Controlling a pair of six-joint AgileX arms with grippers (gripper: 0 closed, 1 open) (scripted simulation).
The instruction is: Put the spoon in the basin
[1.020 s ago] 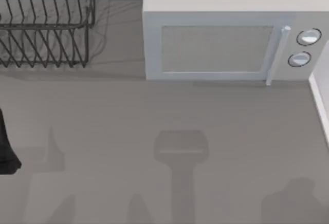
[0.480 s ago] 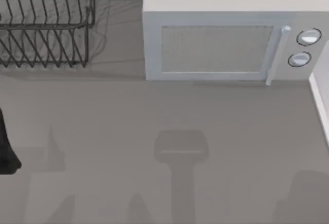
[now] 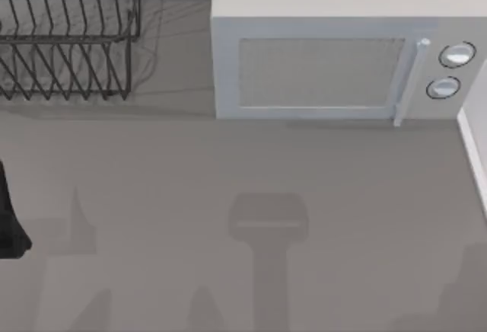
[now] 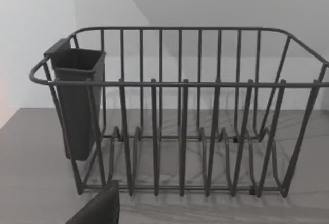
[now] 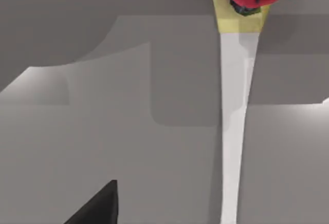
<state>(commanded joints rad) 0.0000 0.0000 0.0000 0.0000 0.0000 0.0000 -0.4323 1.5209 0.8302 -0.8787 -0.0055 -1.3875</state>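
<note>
Below right claw: spoon (image 5: pixel 234 131), slim white handle, red rose ornament; claw state unclear for both.

Soft, even, shadow-casting light falls from above. Blocky grey shadows lie across the plain grey tabletop (image 3: pixel 190 164). The dark wire dish rack (image 3: pixel 68 35) throws thin striped shadows beneath itself. Some glare; edges look crisp, undistorted.

From above I see the dish rack (image 3: pixel 65 35) at the upper left of the bench (image 3: pixel 228 164), the microwave (image 3: pixel 335 50) to its right across the upper middle, and my left arm (image 3: pixel 9 221) at the left edge.
</note>
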